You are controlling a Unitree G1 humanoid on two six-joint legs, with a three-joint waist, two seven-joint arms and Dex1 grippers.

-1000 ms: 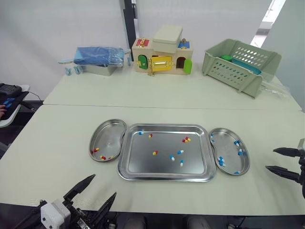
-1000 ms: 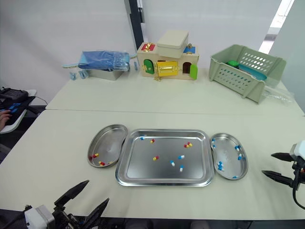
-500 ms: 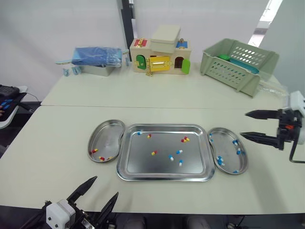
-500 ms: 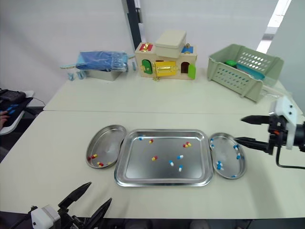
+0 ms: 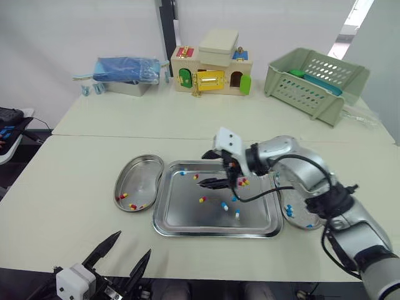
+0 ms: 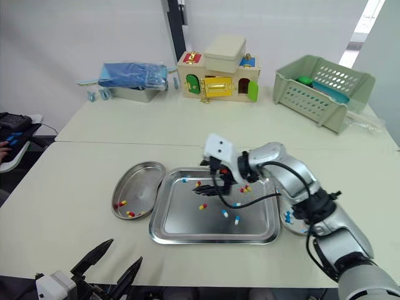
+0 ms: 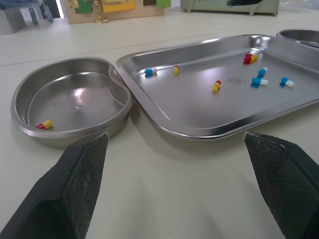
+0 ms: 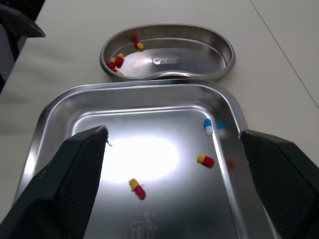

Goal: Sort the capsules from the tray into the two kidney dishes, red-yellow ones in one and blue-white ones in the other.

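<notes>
Right gripper (image 5: 209, 169) swung in from 3 o'clock over tray (image 5: 161, 219), jaws apart; careless descent could flick red-yellow capsule (image 5: 203, 200) at 6 o'clock.

Bright, even indoor light; soft white glare on the tray (image 8: 149, 149).

The right arm (image 5: 300, 164) reaches in from the lower right with the elbow bent and the forearm directed across toward the centre of the head views. The white right wrist housing (image 5: 225, 139) sits on top of the forearm end. The right gripper (image 5: 202, 169) has its black fingers (image 8: 75, 184) spread wide (tips pointing to the robot's left). The left gripper (image 5: 133, 244) is low at the near left, its two fingers also parted and pointing forward, with the white left wrist housing (image 5: 67, 281) behind them.
</notes>
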